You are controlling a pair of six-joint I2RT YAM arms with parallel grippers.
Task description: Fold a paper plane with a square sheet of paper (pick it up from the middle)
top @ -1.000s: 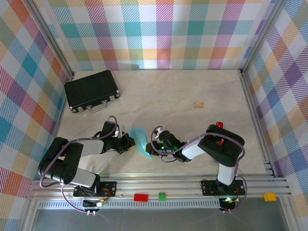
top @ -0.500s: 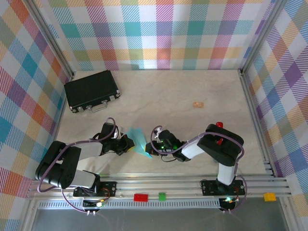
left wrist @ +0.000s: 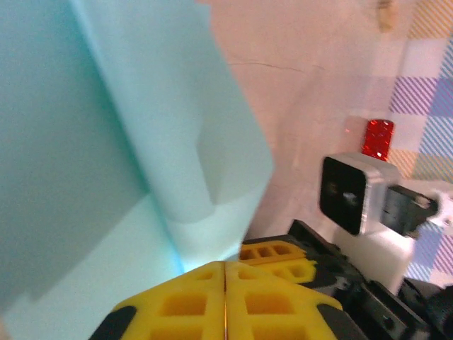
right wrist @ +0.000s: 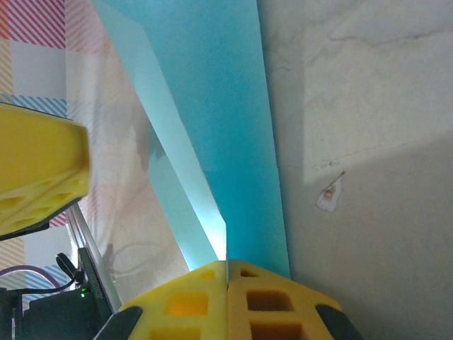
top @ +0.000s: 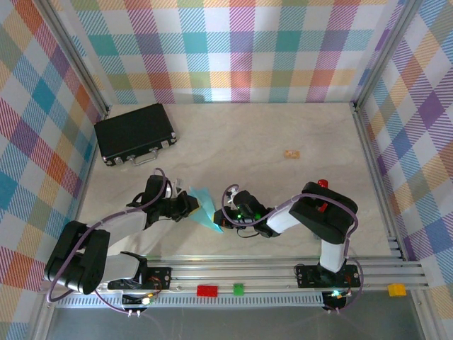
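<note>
The paper plane (top: 204, 206) is a slim, pointed fold of light turquoise paper, held just above the table between the two arms. My left gripper (top: 190, 206) meets its left edge. In the left wrist view the yellow jaws (left wrist: 225, 263) are pressed together, with the paper (left wrist: 106, 142) rising from their tip. My right gripper (top: 221, 219) holds the near right end. In the right wrist view its jaws (right wrist: 226, 262) are shut, and a creased blue layer (right wrist: 226, 106) comes out from between them. The right gripper's yellow fingers (left wrist: 277, 253) show just past the left jaws.
A black case (top: 134, 133) lies at the back left. A small tan scrap (top: 292, 153) sits at mid right. Red (top: 207, 290), green (top: 238, 288) and yellow (top: 396, 289) bricks rest on the front rail. Checked walls enclose the table.
The left arm has stretched out, and its gripper has moved slightly up and right along the paper. The paper has tilted a little. The right arm has held still.
</note>
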